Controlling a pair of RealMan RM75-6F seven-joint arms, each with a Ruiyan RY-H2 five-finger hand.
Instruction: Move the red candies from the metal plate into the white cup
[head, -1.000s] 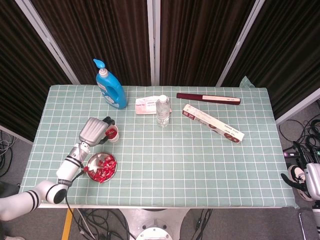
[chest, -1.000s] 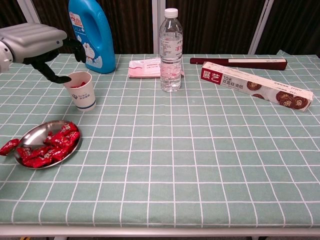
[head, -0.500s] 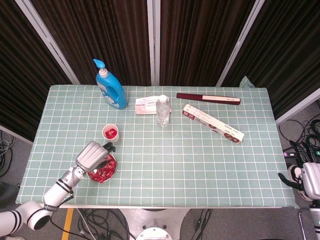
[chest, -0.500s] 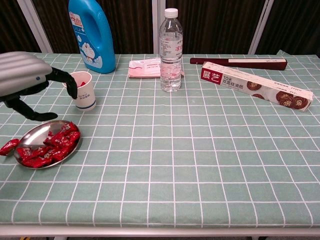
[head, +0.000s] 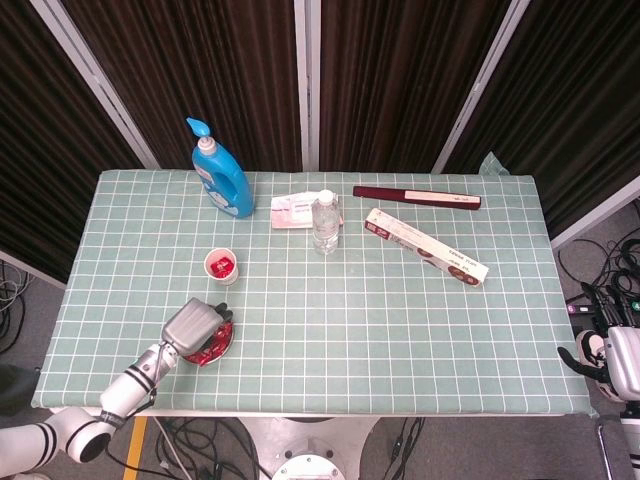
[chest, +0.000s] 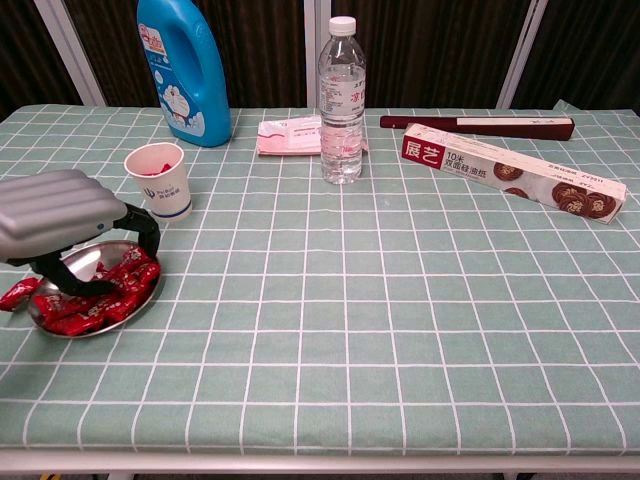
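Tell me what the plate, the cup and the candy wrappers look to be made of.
Plate: likely polished metal, grey and reflective.
Cup: probably paper, matte white with a blue print.
Candy wrappers: seemingly glossy red plastic film, crinkled with bright glints.

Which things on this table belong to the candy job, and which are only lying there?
For the job: red candies, metal plate, white cup, left hand down over the plate.

Lying about: blue bottle, water bottle, long box, dark red box, pink packet.
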